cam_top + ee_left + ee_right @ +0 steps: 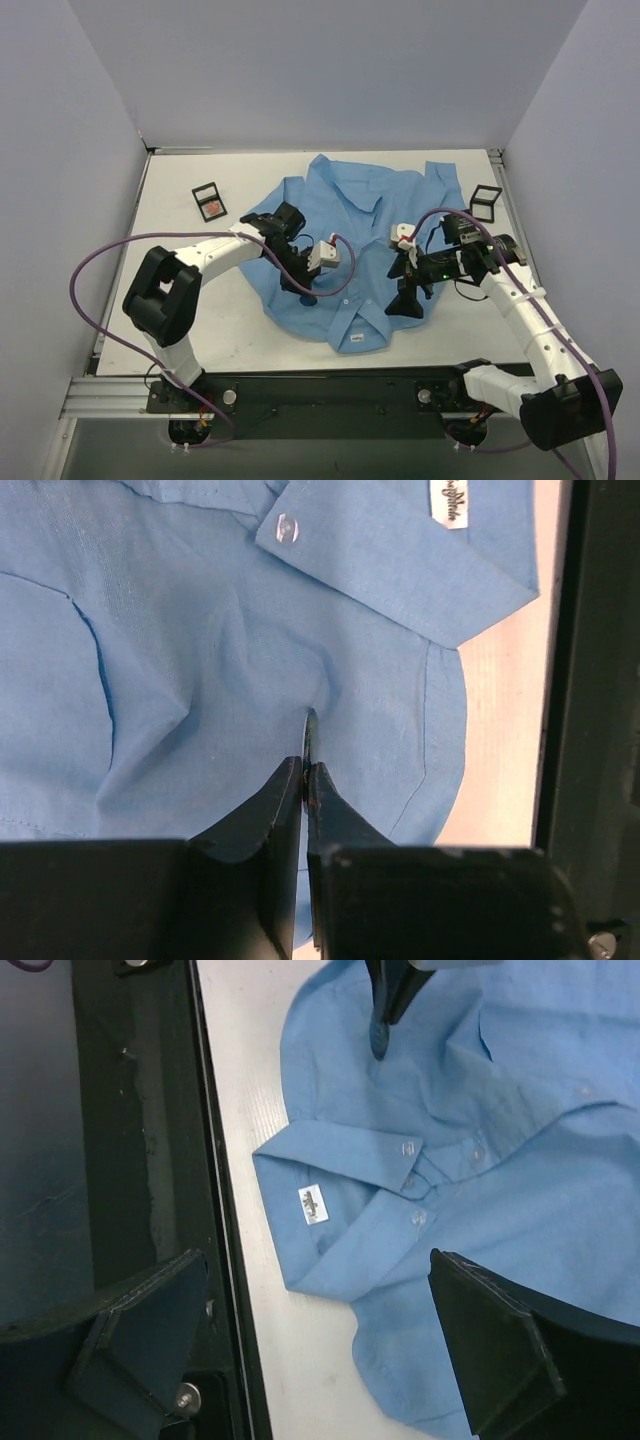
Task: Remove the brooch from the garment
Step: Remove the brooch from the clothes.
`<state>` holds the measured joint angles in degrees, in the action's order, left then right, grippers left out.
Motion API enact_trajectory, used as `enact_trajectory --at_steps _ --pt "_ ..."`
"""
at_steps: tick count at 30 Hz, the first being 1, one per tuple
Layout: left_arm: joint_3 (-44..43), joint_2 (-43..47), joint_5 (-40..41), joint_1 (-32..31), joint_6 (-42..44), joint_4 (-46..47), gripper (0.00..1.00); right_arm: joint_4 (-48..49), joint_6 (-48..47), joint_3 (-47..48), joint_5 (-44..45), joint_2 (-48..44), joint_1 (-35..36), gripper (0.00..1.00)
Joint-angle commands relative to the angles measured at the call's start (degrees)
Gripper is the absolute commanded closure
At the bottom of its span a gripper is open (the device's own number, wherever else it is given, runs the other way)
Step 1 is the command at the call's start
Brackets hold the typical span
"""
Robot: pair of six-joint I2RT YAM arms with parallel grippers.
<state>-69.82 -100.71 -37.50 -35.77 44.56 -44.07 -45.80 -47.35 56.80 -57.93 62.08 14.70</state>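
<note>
The light blue shirt (340, 230) lies spread on the table, collar and white neck label toward the near edge. My left gripper (305, 293) is shut above the shirt's left front. In the left wrist view its fingertips (300, 780) pinch a thin dark edge, the brooch (310, 728), with the shirt (200, 660) lying loose beneath it. The right wrist view shows the brooch (378, 1036) as a small dark-blue oval at those tips. My right gripper (407, 300) is open and empty, hovering over the shirt's collar side (420, 1140), jaws wide apart (320, 1360).
A black frame with a reddish inside (209, 201) lies at the back left, and an empty black frame (485, 203) at the back right. The black base rail (130, 1160) runs along the near edge beside the collar. The white label (311, 1205) sits inside the neck.
</note>
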Motion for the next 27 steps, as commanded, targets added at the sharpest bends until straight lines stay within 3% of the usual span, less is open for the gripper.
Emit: enact_trajectory --at_steps 1,7,15,23,27 --pt "-4.17 -0.19 -8.98 1.66 0.97 -3.38 1.0 -1.84 -6.16 4.54 -5.87 2.42 2.7 0.0" --pt "-8.22 -3.53 -14.17 2.19 0.27 -7.25 1.0 -1.4 -13.02 6.93 -1.76 4.98 9.02 0.07" --pt "-12.52 -7.48 -20.59 3.25 -0.7 -12.34 1.0 6.69 -22.07 1.66 20.98 -0.21 19.83 0.11" --pt "-23.23 -17.58 -27.97 4.39 4.65 -26.92 1.0 10.9 -25.42 -0.89 31.55 2.94 28.01 0.2" --pt "-29.57 -25.65 -31.4 4.92 8.87 -37.8 1.0 18.43 -26.48 -2.83 39.9 6.02 32.58 0.3"
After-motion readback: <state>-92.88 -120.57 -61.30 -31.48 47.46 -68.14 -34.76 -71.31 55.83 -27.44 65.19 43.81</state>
